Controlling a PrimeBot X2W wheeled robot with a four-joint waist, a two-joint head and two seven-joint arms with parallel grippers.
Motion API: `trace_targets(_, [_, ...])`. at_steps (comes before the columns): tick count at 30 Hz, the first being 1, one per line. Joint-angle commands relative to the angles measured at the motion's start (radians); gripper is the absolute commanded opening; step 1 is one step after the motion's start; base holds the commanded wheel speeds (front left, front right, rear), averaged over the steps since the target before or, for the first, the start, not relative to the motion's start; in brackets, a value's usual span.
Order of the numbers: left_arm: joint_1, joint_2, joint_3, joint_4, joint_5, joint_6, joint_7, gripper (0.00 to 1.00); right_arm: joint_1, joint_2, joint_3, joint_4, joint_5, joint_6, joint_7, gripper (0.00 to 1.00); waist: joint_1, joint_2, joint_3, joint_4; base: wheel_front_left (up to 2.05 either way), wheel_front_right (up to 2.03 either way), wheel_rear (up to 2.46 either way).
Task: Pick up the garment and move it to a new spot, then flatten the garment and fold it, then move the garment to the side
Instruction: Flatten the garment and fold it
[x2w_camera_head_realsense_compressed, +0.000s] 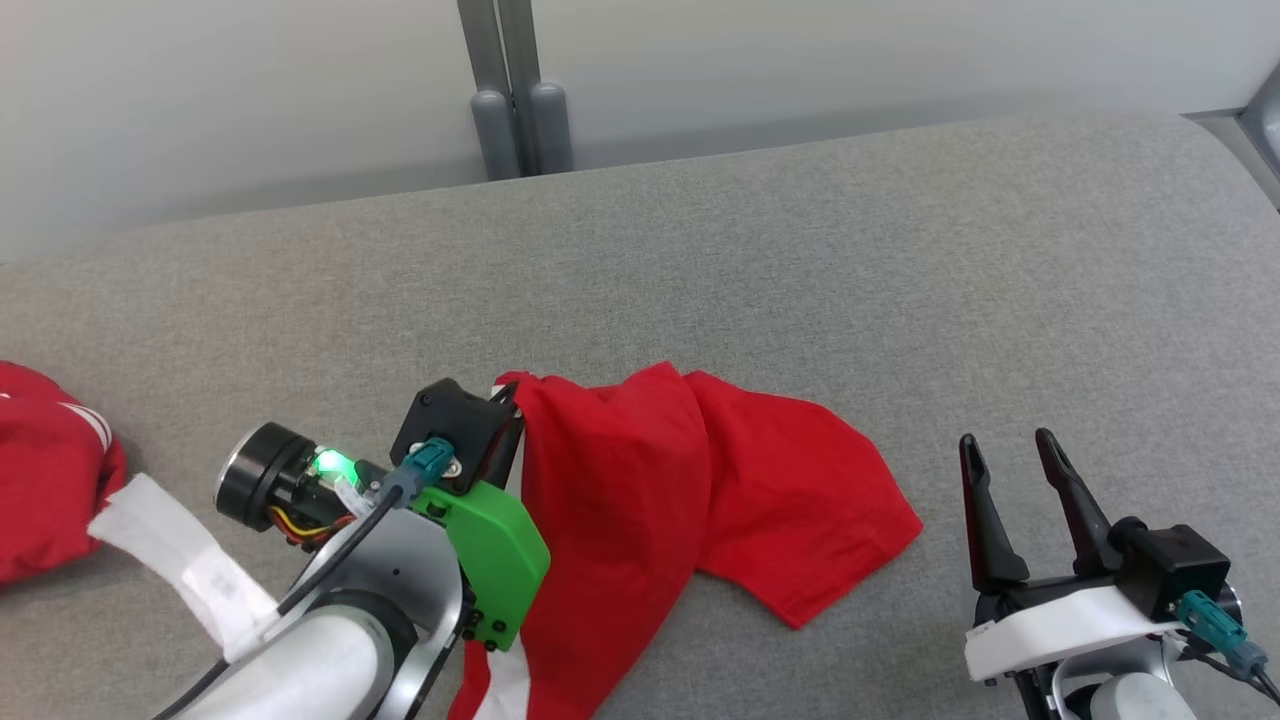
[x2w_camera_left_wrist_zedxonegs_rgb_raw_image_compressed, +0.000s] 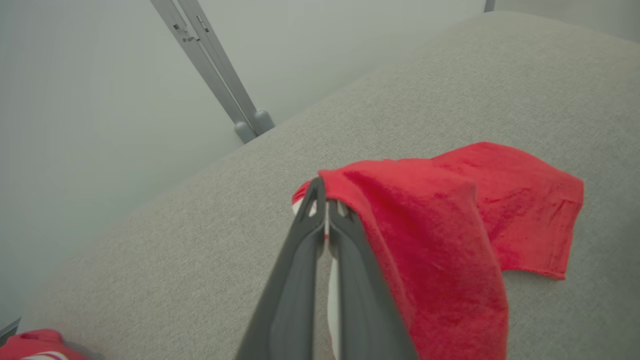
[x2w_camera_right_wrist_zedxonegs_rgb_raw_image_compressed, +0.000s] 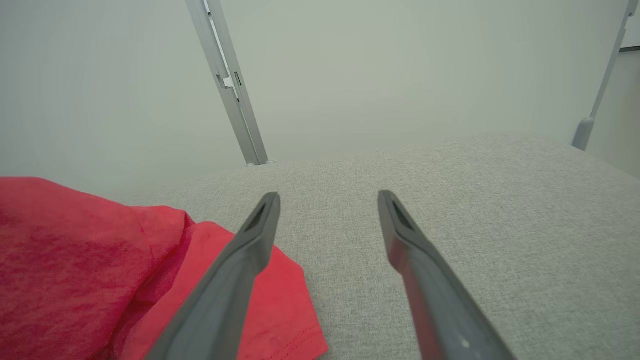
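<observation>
At left gripper (x2w_camera_left_wrist_zedxonegs_rgb_raw_image_compressed: 327, 202) tips (pinched), garment (x2w_camera_left_wrist_zedxonegs_rgb_raw_image_compressed: 450, 225)

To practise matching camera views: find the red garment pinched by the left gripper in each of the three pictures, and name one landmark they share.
Head view: the red garment lies at centre, in the lower half, its left edge in the shut left gripper.
Left wrist view: the garment is right of centre, draping from the gripper.
Right wrist view: the garment is at lower left, left of the open right gripper.
Shared landmark: the grey metal post behind the grey surface.
</observation>
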Motion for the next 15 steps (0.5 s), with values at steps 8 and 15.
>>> trace_targets(8, [-0.099,-0.19,-0.06,0.379,-0.057,-0.188,-0.219,0.0,-0.026,0.0,0.014,0.007,0.015,0.0,-0.003,1.0,0.0,0.0,0.066,-0.071,0.0,0.0,0.0])
trace_targets(15, [-0.173,-0.388,-0.079,0.648,-0.062,-0.265,-0.453,1.0,-0.043,0.0,0.033,0.016,0.018,0.0,-0.003,1.0,0.0,0.0,0.071,-0.099,0.0,0.0,0.0])
